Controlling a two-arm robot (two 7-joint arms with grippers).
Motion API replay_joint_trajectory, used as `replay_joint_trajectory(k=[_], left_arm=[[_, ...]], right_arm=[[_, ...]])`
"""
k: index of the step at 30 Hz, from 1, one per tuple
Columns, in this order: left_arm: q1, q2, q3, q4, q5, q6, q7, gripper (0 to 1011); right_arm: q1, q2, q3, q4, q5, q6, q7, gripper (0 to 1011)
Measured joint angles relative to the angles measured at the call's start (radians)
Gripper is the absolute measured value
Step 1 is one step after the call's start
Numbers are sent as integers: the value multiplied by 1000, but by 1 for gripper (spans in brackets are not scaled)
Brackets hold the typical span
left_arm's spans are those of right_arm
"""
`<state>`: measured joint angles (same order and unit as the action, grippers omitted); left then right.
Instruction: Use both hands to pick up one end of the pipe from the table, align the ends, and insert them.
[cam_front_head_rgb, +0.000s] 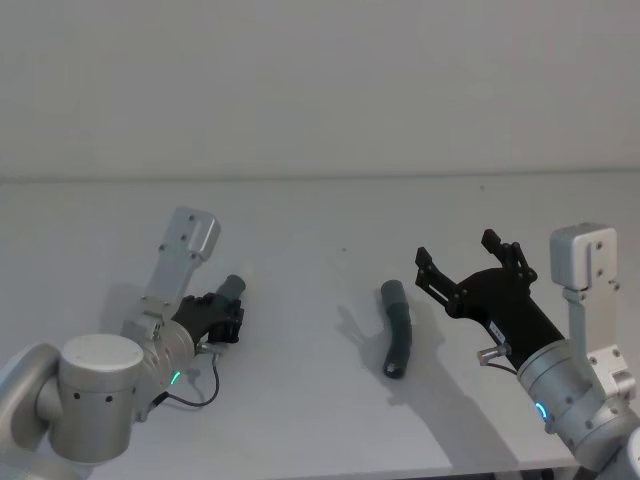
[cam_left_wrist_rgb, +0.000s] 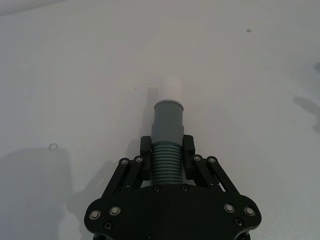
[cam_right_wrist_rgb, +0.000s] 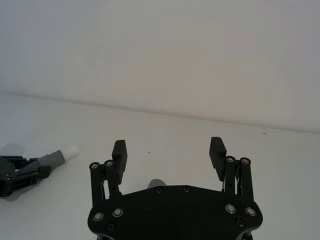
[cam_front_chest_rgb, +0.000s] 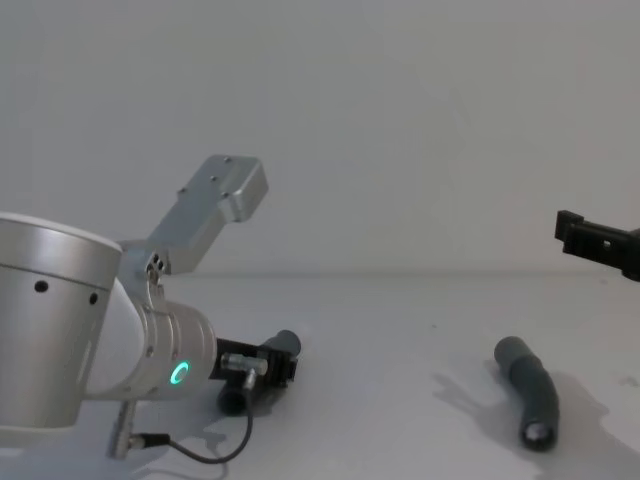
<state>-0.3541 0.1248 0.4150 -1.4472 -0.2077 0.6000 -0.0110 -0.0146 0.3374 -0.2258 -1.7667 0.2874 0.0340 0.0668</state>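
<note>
Your right gripper (cam_front_head_rgb: 458, 252) hangs above the table (cam_front_head_rgb: 300, 215) toward its near right corner, jaws wide apart and holding nothing. The loose pipe piece (cam_front_head_rgb: 397, 330) lies flat just to the left of it and lower, right of the table's middle, and it is much nearer to this arm than to the other. Its long axis runs from the far edge toward the near edge, slightly bent, so the jaws should come down across it. The end toward the near edge seems to be the open cuff, though I am not certain.

Your left gripper (cam_left_wrist_rgb: 167, 147), low over the left-middle part of the table, is clamped on the ribbed part of the other pipe piece (cam_left_wrist_rgb: 167, 127). Its white plug tip (cam_left_wrist_rgb: 170, 89) points toward the far edge and a little right.

The surface is matt and bare, and a plain wall stands behind the far edge.
</note>
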Motion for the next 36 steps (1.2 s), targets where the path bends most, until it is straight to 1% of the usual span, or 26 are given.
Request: replay_joint_trajectory(k=[14,21,25,29,30,32,33,34,35,36], left_arm=[[-3,1,1,5,2,-2,-4,327],[-4,12,5,-2,6,-16,-21,327],[-9,28,7,-14,7,-33,-46,327],[-19,51,8,-35,8,-61,-88,327],[-24,62,9,-44,7,-70,-107,327],[-29,71,11,-51,7,-77,-124,327],[-35,82,12,-58,6,-84,-142,327],[-35,82,12,-58,6,-84,-142,327],[-40,93,13,-65,5,-91,-163,327],[-43,98,14,-68,5,-93,-170,327]], right_arm=[[0,0,0,0,0,0,0,1002],[0,0,0,0,0,0,0,1002],[0,0,0,0,0,0,0,1002],[0,0,0,0,0,0,0,1002],[0,0,0,0,0,0,0,1002],[0,0,0,0,0,0,0,1002],[0,0,0,0,0,0,0,1002],[0,0,0,0,0,0,0,1002],[0,0,0,0,0,0,0,1002],[0,0,0,0,0,0,0,1002]])
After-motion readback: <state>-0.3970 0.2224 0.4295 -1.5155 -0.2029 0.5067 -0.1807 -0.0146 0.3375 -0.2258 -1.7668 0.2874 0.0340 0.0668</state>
